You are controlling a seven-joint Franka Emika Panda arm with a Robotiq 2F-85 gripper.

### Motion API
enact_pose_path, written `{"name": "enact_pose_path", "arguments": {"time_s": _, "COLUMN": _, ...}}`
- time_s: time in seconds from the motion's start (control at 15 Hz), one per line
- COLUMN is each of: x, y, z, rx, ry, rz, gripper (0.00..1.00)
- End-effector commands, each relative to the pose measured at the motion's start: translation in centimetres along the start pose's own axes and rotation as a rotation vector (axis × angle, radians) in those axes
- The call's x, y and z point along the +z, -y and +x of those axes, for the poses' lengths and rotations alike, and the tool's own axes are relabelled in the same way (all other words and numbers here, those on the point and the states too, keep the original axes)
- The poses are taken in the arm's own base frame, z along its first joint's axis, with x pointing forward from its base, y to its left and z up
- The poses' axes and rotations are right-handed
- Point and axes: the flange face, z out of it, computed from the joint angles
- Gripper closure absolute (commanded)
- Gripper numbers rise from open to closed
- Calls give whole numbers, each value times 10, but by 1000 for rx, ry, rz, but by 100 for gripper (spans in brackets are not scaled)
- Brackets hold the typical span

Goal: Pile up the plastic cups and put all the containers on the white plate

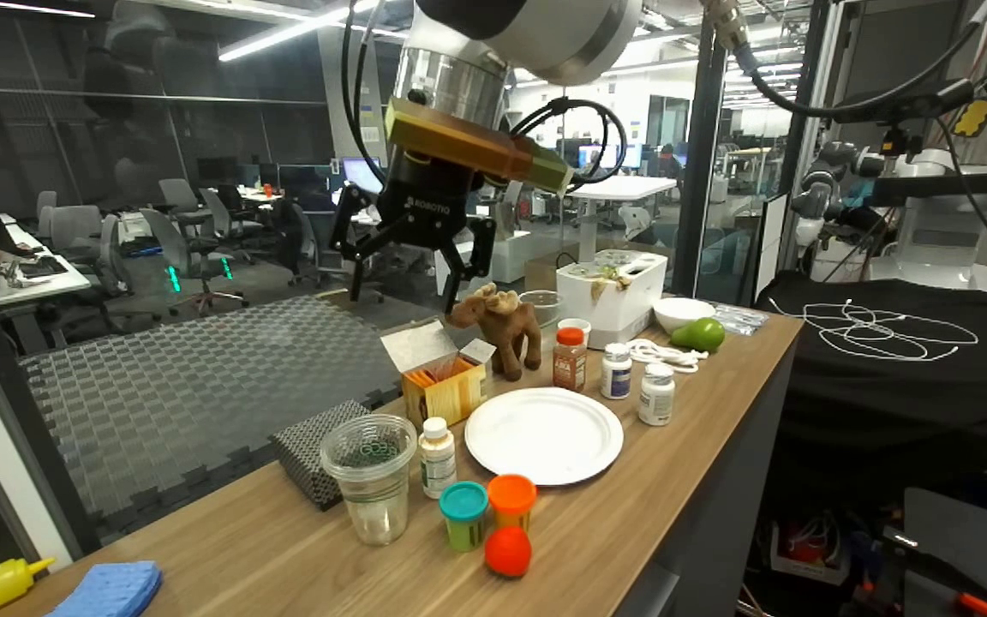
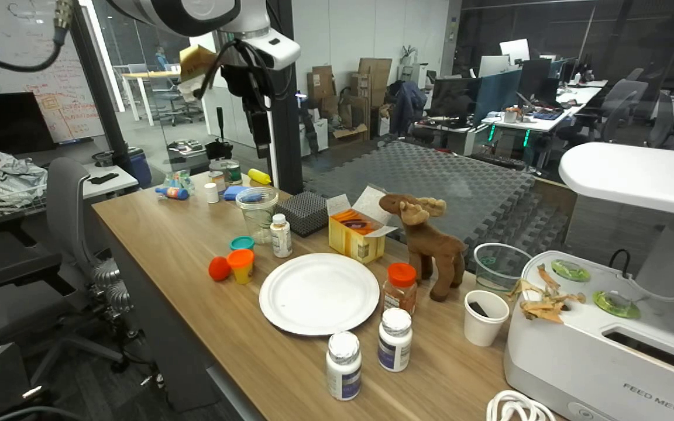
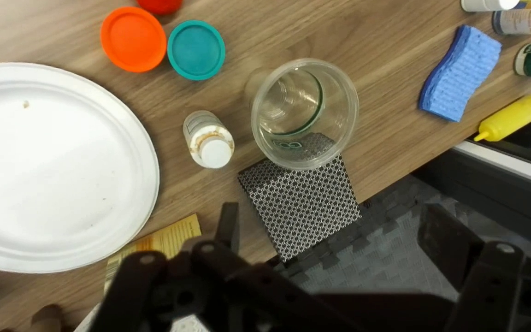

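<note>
Jaws spread, nothing held; should probably line up over the clear cup [image 3: 304, 113] below, miss the white bottle [image 3: 208, 138] also beneath, then squeeze lightly.

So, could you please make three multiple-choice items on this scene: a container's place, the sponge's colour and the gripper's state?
1. The teal-lidded container stands, relative to the orange-lidded container: A) on top of it; B) beside it; C) underneath it.
2. The sponge is: A) green; B) pink; C) blue.
3. The gripper is: A) open, holding nothing; B) fully shut; C) shut on the sponge.

1: B, as the wrist view shows the two side by side.
2: C, as its blue shows in all three views.
3: A, as its fingers stand apart in the wrist view with nothing gripped.
</note>
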Motion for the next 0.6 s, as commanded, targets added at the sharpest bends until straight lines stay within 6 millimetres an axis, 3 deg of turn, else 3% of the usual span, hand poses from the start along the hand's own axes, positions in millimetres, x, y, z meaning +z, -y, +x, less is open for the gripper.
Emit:
{"name": "enact_pose_path", "arguments": {"time_s": 0.0, "x": -30, "y": -13, "z": -3, "rx": -2, "ry": -47, "rz": 1, "gripper": 0}}
{"name": "enact_pose_path", "arguments": {"time_s": 0.27, "x": -40, "y": -34, "z": -1, "rx": -1, "ry": -19, "rz": -51, "gripper": 0}}
{"name": "enact_pose_path", "arguments": {"time_s": 0.53, "x": -36, "y": -62, "z": -8, "rx": 4, "ry": 14, "rz": -118, "gripper": 0}}
